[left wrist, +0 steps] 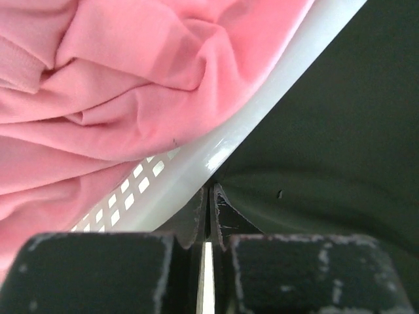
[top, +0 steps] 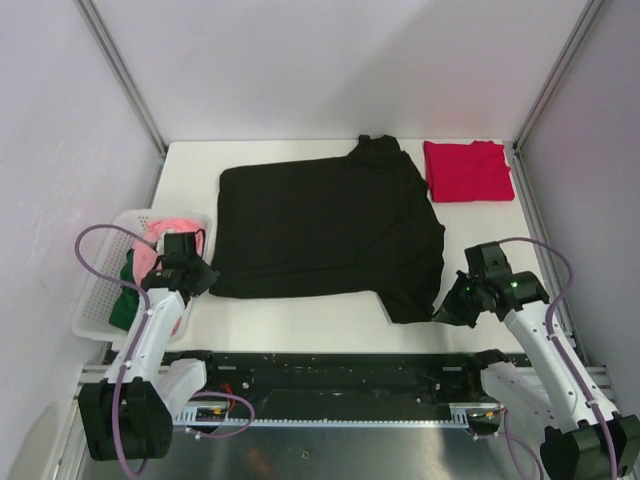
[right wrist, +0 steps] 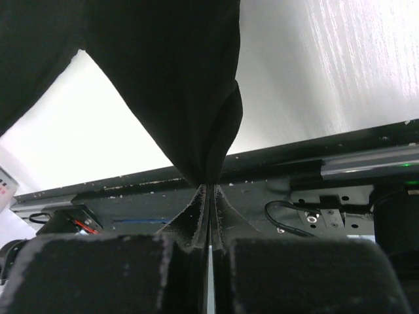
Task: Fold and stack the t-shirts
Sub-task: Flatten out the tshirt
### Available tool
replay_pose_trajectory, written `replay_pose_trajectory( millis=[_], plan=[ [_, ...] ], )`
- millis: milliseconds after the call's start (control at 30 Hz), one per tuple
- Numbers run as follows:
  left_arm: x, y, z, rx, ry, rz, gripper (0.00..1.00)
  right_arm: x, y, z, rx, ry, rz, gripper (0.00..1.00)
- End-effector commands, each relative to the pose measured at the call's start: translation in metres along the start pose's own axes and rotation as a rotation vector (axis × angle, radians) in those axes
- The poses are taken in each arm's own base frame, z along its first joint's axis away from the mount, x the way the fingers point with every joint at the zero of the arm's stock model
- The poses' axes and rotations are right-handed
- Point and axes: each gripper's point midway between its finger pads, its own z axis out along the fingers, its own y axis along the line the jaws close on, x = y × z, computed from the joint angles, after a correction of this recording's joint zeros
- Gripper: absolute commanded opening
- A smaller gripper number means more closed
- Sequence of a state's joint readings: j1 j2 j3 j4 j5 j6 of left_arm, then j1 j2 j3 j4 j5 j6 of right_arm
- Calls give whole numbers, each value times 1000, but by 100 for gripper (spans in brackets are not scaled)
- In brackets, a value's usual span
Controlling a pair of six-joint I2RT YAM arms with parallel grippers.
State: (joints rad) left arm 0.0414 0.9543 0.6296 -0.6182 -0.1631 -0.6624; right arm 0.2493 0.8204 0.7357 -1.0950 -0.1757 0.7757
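Observation:
A black t-shirt (top: 320,225) lies spread flat across the middle of the white table. My left gripper (top: 200,275) is shut on its near left corner, right beside the basket; in the left wrist view the closed gripper (left wrist: 211,193) meets the dark cloth (left wrist: 340,131). My right gripper (top: 445,312) is shut on the near right sleeve, and in the right wrist view the cloth (right wrist: 163,85) hangs up from my pinched gripper (right wrist: 209,190), lifted off the table. A crimson red t-shirt (top: 467,170) lies folded at the back right.
A white lattice basket (top: 100,290) at the left table edge holds a pink garment (top: 165,228) and a dark green garment (top: 125,295); its rim (left wrist: 262,104) and the pink cloth (left wrist: 131,78) fill the left wrist view. A black rail (top: 330,365) runs along the near edge. Walls enclose the table.

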Motion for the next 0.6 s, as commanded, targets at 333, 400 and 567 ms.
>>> replay_pose_trajectory(
  millis=[333,400,567],
  plan=[
    [23,18,-2,-64,29,-124,51,-4,-1,-30,-48,34,-29,12],
    [26,15,-2,-55,39,-111,51,-8,2,-28,-53,21,-45,20],
    [44,15,1,-86,53,-81,46,-24,20,-20,-87,-37,-77,26]
  ],
)
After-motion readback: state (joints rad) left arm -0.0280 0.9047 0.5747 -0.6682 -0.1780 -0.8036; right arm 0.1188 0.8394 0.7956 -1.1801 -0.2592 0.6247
